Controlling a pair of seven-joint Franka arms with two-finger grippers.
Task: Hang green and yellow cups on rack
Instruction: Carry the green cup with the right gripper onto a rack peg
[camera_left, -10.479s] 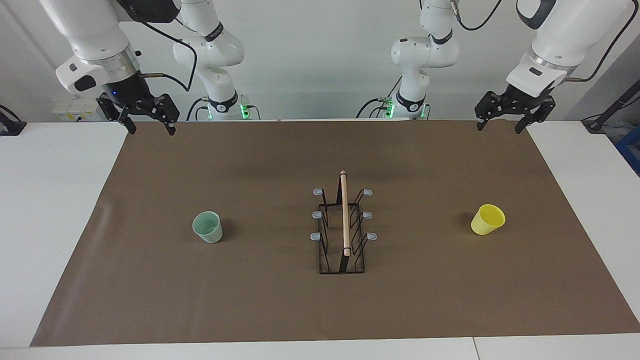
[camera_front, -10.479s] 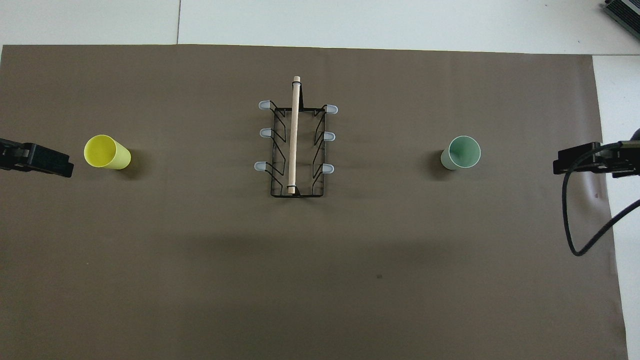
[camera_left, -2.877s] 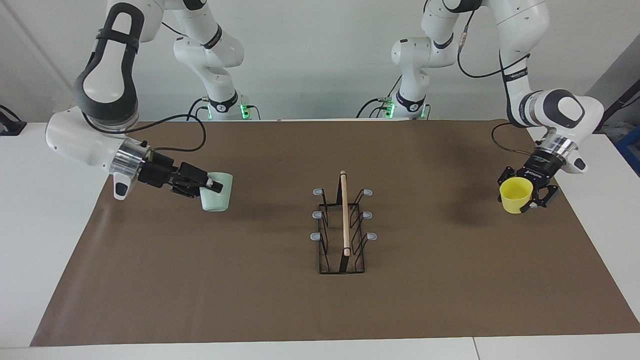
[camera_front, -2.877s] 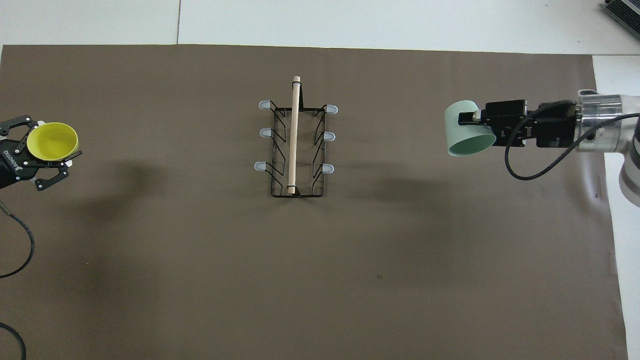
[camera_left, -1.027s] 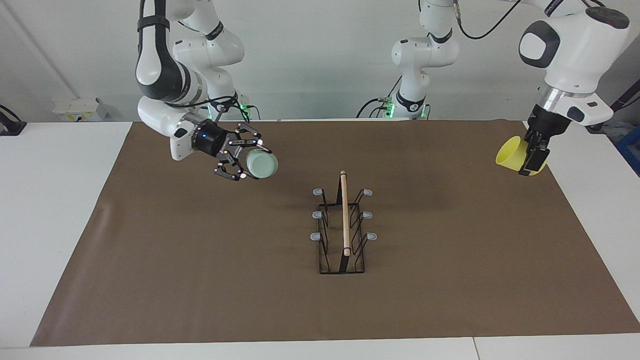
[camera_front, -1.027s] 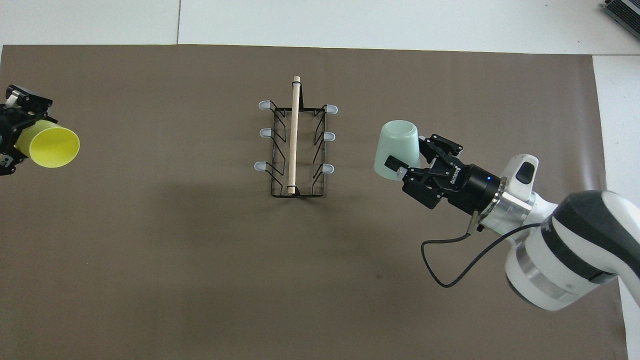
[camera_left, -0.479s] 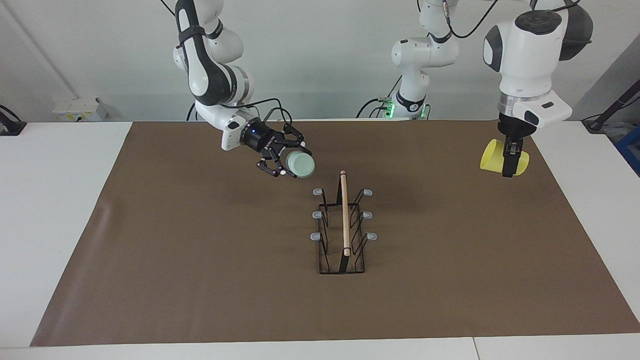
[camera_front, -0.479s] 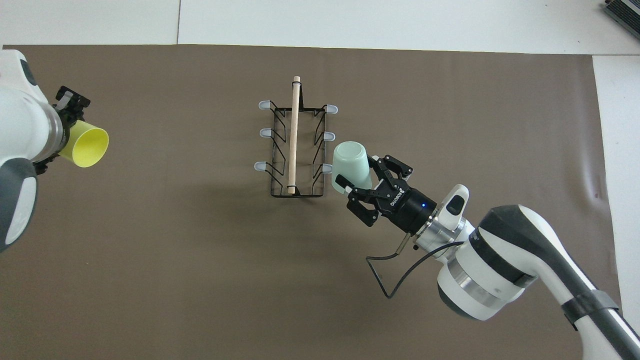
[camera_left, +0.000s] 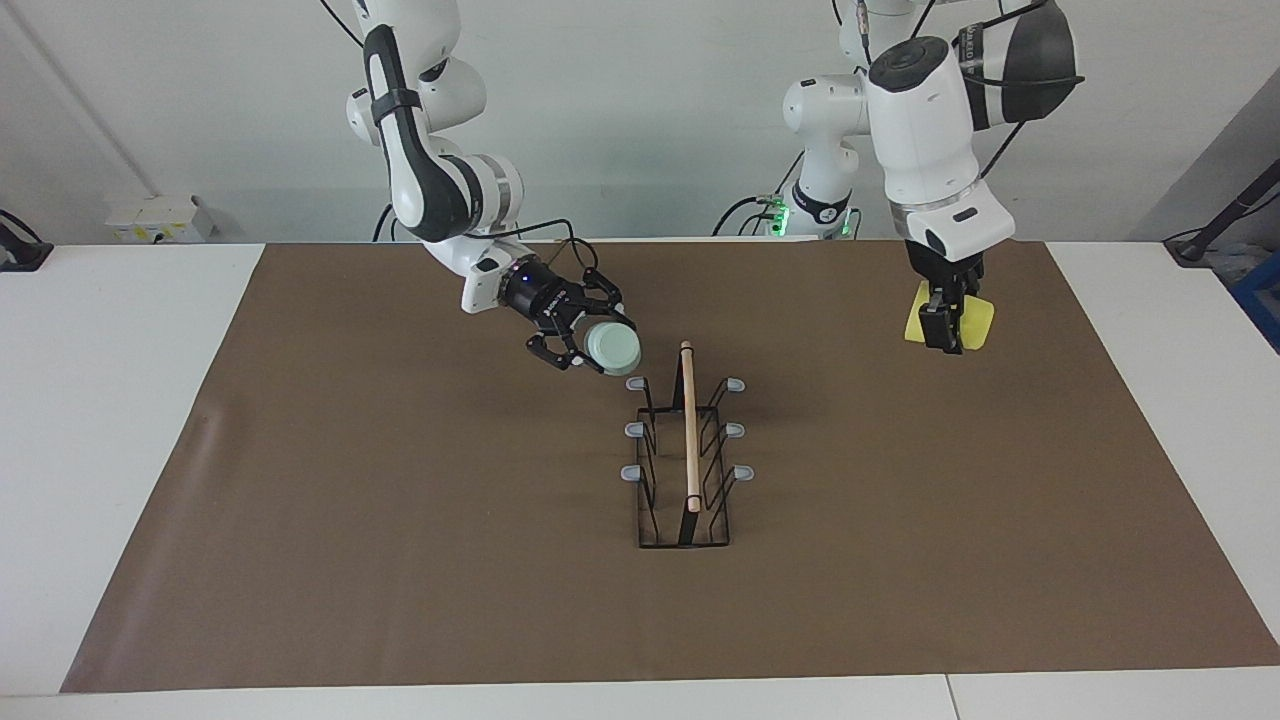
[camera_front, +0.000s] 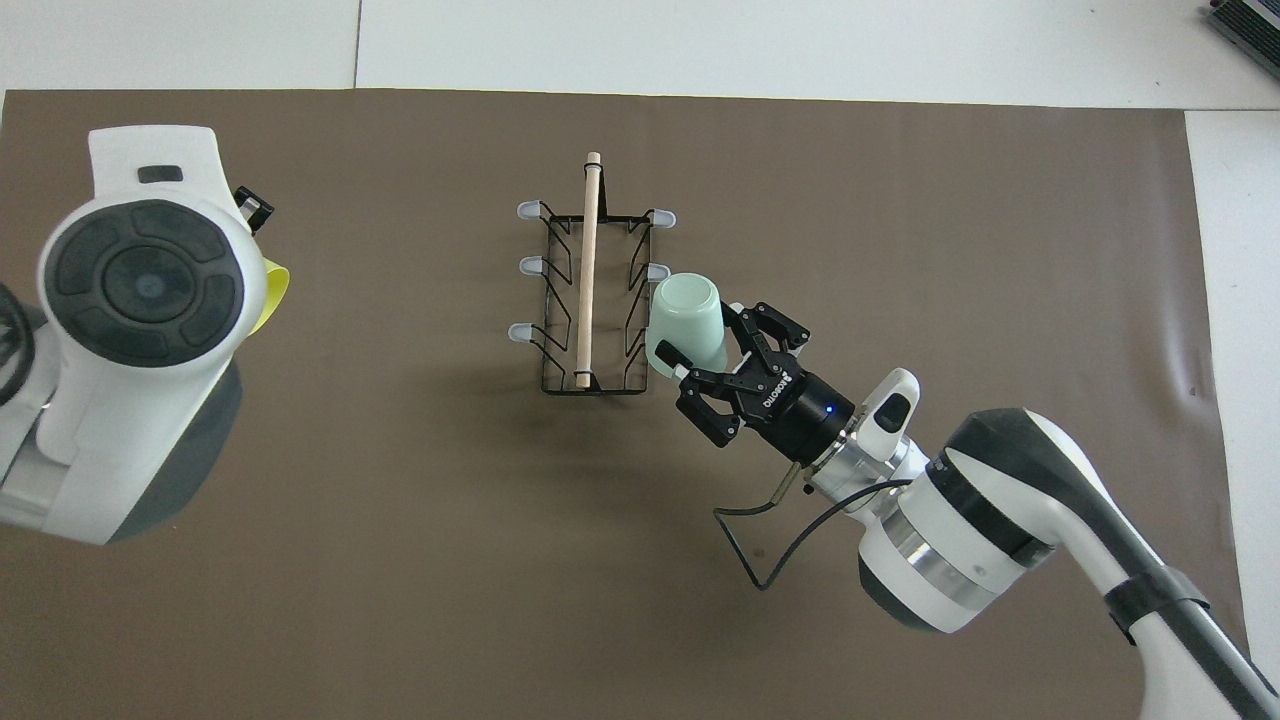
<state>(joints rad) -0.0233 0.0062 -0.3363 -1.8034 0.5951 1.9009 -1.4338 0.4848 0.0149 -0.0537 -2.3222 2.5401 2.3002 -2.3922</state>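
Note:
The black wire rack (camera_left: 689, 430) with a wooden rod on top stands mid-mat; it also shows in the overhead view (camera_front: 588, 270). My right gripper (camera_left: 590, 350) is shut on the mint green cup (camera_left: 613, 348), turned upside down at a tilt. It holds the cup in the air just above the rack's peg nearest the robots on the right arm's side. In the overhead view, this gripper (camera_front: 700, 352) and cup (camera_front: 686, 318) cover that peg. My left gripper (camera_left: 945, 330) is shut on the yellow cup (camera_left: 975, 322), over the mat toward the left arm's end. From overhead, only a sliver of the yellow cup (camera_front: 272, 295) shows under the arm.
A brown mat (camera_left: 400, 550) covers most of the white table (camera_left: 110, 450). The left arm's big wrist housing (camera_front: 145, 290) fills one edge of the overhead view. The right arm's cable (camera_front: 760, 550) hangs in a loop over the mat.
Both arms have swung in toward the rack with their cups. The green cup has come from beside the rack to over its nearest peg. The yellow cup has moved toward the table's middle.

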